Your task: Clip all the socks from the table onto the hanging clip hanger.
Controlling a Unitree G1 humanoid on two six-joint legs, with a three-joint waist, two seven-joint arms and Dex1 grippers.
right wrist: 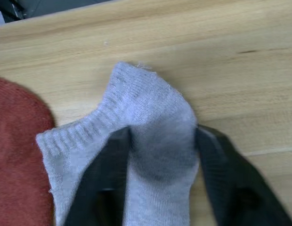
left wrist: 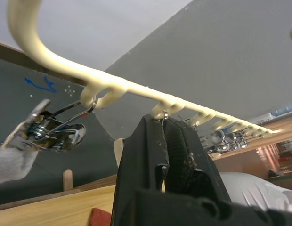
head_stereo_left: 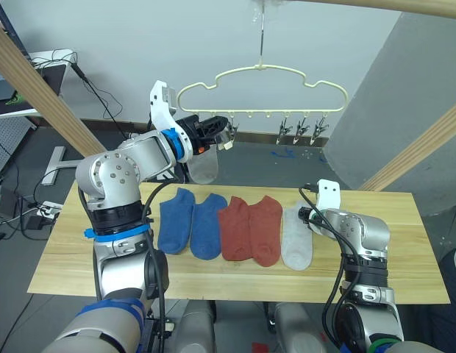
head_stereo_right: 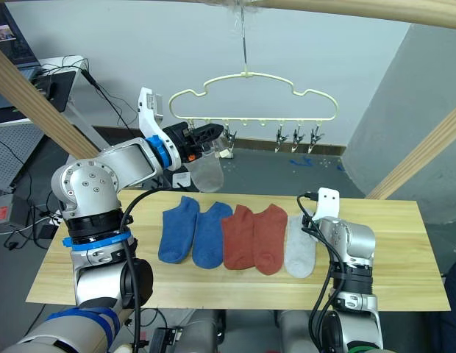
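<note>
Left gripper [head_stereo_left: 213, 132]: I am seeing it raised at the left end of the clip hanger [head_stereo_left: 262, 71], its black fingers [left wrist: 155, 155] closing together on the second clip's ring, right under the bar.
Hung grey sock [head_stereo_left: 202, 168]: it is dangling from the first clip [left wrist: 52, 132], just beside that gripper.
Left arm pose: it is reaching up and forward, elbow bent, wrist level with the row of clips.
Socks on the table [head_stereo_left: 59, 250]: five are lying in a row along the middle, running left to right as blue [head_stereo_left: 175, 220], blue [head_stereo_left: 207, 226], rust red [head_stereo_left: 234, 228], rust red [head_stereo_left: 265, 229], grey [head_stereo_left: 296, 237].
Right gripper [right wrist: 158, 160]: it is sitting low over the last grey sock, jaws apart, one finger on each side of its ribbed cuff.
Right arm pose: it is folded down near the table's front edge, forearm pointing toward the back edge.
Doing this step well: I judge the right fingers should be pinching both cuff layers before lifting, while the left is squeezing its clip wide and holding the hanger from swinging.
</note>
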